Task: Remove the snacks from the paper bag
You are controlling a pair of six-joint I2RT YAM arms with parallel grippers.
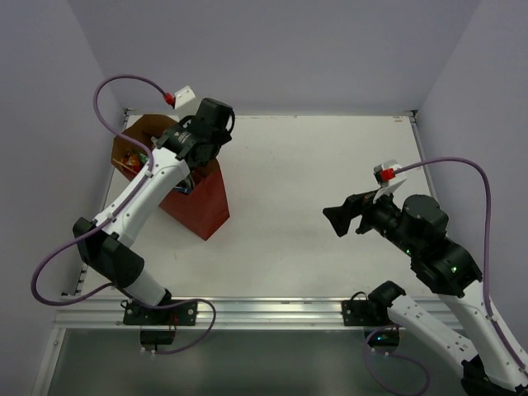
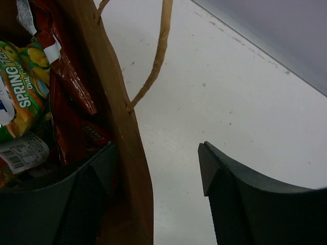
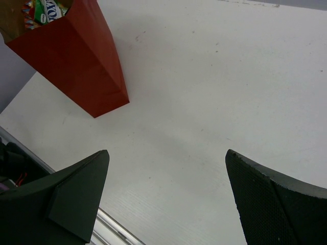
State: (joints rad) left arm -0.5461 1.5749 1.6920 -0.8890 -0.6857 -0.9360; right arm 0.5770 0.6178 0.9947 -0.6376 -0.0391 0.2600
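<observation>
Though unclear, paper bag (image 2: 132, 168) between fingers (image 2: 255, 204)

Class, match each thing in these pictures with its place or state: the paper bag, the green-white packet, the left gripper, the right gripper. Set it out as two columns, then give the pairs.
Things:
1. paper bag
2. green-white packet
3. left gripper
4. right gripper

Places or states:
A. open over bare table, apart from the bag
B. lying inside the bag
C. reddish-brown, on the table's left side
D. open, one finger inside the bag, one outside

Pairs: 1-C, 2-B, 3-D, 4-A.
</observation>
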